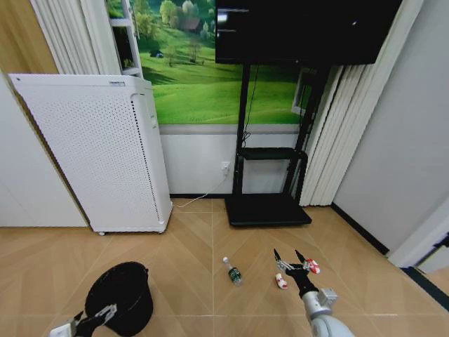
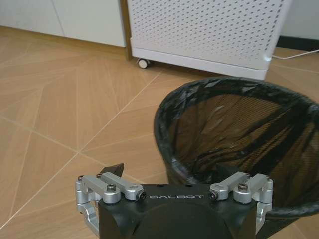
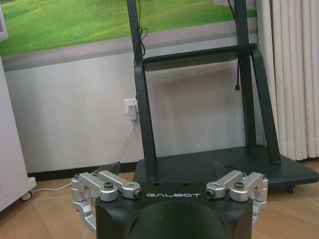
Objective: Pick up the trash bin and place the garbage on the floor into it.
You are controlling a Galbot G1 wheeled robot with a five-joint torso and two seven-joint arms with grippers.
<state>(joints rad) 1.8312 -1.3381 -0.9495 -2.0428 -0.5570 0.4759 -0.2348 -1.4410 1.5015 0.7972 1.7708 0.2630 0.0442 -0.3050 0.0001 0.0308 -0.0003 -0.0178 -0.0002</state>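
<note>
Closest to me, low on my left, the left gripper sits right at the near rim of the trash bin. From the left wrist cam its jaws are spread wide: one finger sticks out over bare floor and the other side is tucked at the bin's wall, so it's straddling the rim but I can't tell if it's actually touching. The bin stands upright with a black bag liner, nothing in it that I can see.

On my right, the right gripper hangs above the floor, fingers fanned wide open, holding nothing. The two red-and-white pieces are right there: one just to its left and slightly nearer to me, the other just beside its right fingertip. The green bottle lies on its side further left, white cap pointing away from me, roughly between the bin and the gripper.

Room-wise, decent open parquet in the middle. The white perforated appliance on wheels boxes in the left behind the bin, the black TV stand base sits straight ahead near the wall, and a cable runs along the floor from a wall socket. The right side is closed by a wall with dark skirting running diagonally.
</note>
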